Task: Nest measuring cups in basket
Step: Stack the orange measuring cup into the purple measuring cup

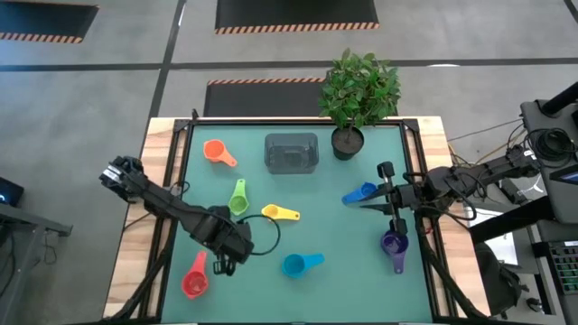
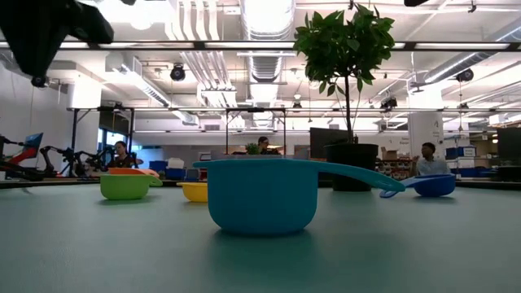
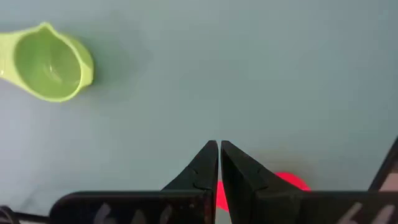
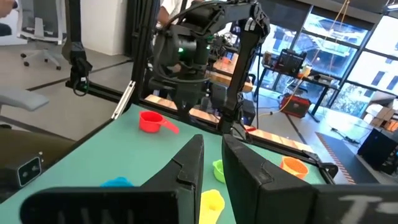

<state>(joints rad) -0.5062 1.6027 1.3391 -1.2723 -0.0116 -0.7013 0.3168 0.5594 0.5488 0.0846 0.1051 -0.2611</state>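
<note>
High view looks down on a green desk (image 1: 325, 289) with the translucent grey basket (image 1: 291, 153) near its far edge, just beside a dark pot holding a leafy plant (image 1: 359, 90). An orange cup (image 1: 217, 152) lies to the left of the basket; a green cup (image 1: 238, 198) and a yellow cup (image 1: 280, 213) sit near the middle, a teal-blue cup (image 1: 300, 264) nearer the front edge, and a red cup (image 1: 195, 278) at the front left. Left gripper (image 1: 222, 262) hangs above the desk just beside the red cup, its fingers (image 3: 205, 168) pressed together on nothing, the red cup's rim showing beneath them in the left wrist view. Right gripper (image 1: 361, 202) reaches in from the right side, its fingers (image 4: 189, 165) parted by a narrow gap with nothing between them; a blue cup (image 1: 359, 193) lies just at its tip and a purple cup (image 1: 394, 246) nearer the front edge. No cup is in the basket.
</note>
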